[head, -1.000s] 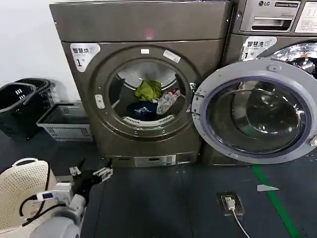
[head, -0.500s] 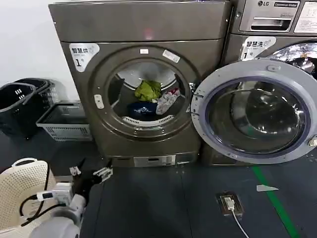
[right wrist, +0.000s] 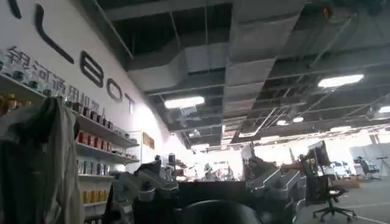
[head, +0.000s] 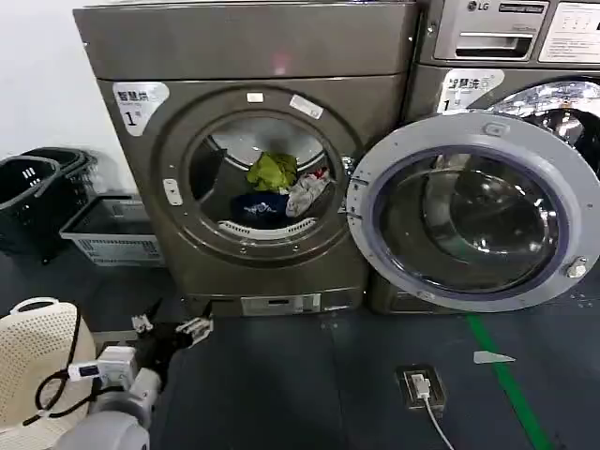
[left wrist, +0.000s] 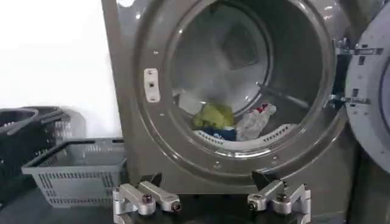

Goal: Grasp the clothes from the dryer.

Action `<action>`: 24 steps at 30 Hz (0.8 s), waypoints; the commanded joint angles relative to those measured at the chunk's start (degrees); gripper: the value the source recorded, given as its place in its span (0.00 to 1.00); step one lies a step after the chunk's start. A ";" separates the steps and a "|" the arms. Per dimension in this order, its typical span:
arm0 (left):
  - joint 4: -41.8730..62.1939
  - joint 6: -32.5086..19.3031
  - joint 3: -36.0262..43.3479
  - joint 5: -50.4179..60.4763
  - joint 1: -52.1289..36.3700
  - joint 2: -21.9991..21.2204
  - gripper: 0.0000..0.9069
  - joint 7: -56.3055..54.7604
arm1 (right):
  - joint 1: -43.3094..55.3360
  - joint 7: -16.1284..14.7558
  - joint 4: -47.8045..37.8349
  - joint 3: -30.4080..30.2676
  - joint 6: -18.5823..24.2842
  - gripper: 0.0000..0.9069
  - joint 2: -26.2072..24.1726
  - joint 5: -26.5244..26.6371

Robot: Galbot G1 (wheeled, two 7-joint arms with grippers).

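The bronze-grey dryer (head: 253,47) with its "1" sticker stands ahead, and its grey-rimmed glass door (head: 469,211) is swung open to the right. The clothes (head: 275,190) lie heaped in the drum: yellow-green on top, dark navy below, white with red at the right. My left gripper (head: 169,323) hangs low near the floor in front of the dryer's lower left, open and empty. In the left wrist view its fingers (left wrist: 149,192) spread wide below the porthole, with the clothes (left wrist: 234,120) well beyond them. My right gripper (right wrist: 207,176) is open and faces the ceiling of the room behind.
Black baskets (head: 37,187) and a grey crate (head: 108,234) stand left of the dryer. A white perforated basket (head: 37,352) sits by my left arm. An LG machine (head: 506,37) is behind the open door. A floor socket (head: 417,386) and green line (head: 502,384) mark the floor at right.
The dryer and its door have slid a little to the left in the head view. The left gripper holds the same low place, still open.
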 commanded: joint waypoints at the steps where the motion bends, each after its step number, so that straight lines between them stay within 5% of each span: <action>1: 0.14 2.81 0.01 -0.07 -0.10 -0.05 1.00 -0.02 | -0.03 0.04 -0.10 -0.01 0.12 1.00 -0.08 0.00; 24: 0.88 2.81 -0.11 -0.51 -0.41 -0.17 1.00 0.03 | 0.00 0.12 -0.41 0.01 0.78 1.00 0.38 -0.27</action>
